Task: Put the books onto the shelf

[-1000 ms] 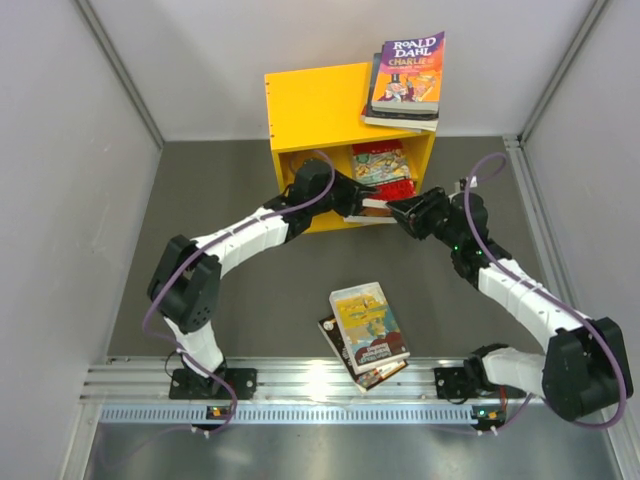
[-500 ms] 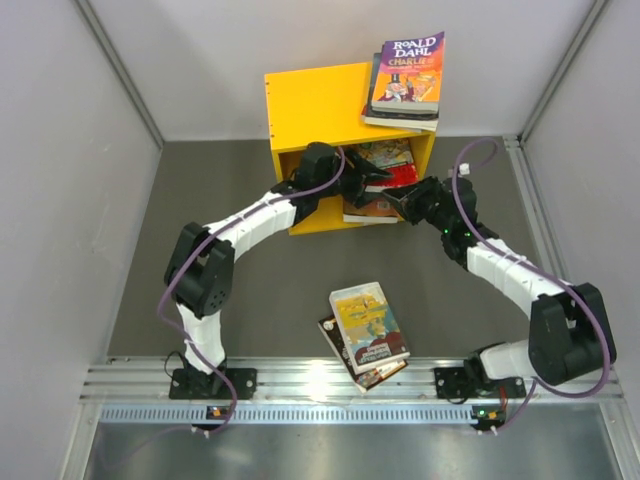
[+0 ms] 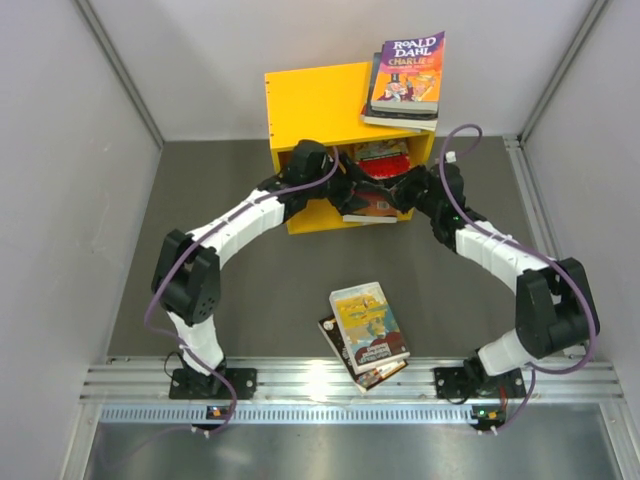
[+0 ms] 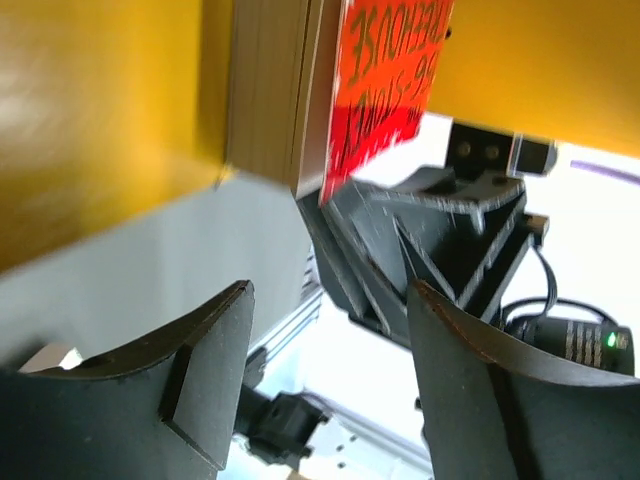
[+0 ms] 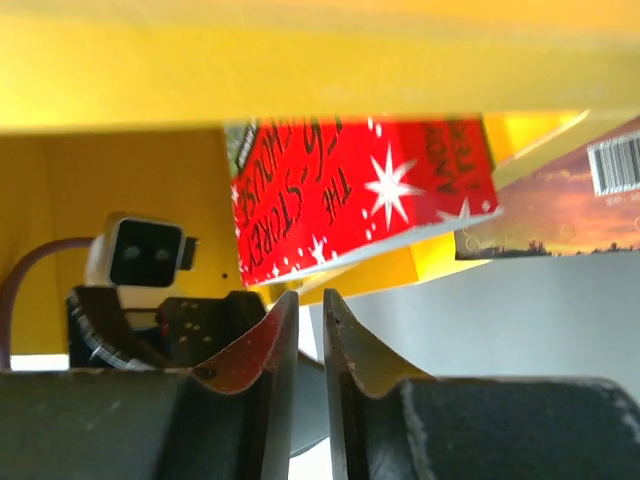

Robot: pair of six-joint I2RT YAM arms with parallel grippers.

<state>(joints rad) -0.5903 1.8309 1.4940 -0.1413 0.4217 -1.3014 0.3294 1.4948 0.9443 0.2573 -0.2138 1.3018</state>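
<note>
1. While both arms are reaching into the bright yellow wooden shelf [image 3: 318,105], the left gripper [image 4: 330,375] is hanging open, holding nothing.
2. The thin red paperback book [image 5: 360,190] is leaning inside the compartment.
3. The right gripper [image 5: 310,340] is sitting nearly closed, empty, below the book.

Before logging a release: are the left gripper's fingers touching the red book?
Apart: the left wrist view shows both fingers spread below the red book, with a clear gap.

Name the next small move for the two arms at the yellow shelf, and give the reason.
Probably ease the left tool back out of the shelf. Its fingers stand apart and hold nothing, while the red book already sits inside the opening, tilted, beside another book. The right tool, nearly closed and also empty, could then nudge the red book upright.
</note>
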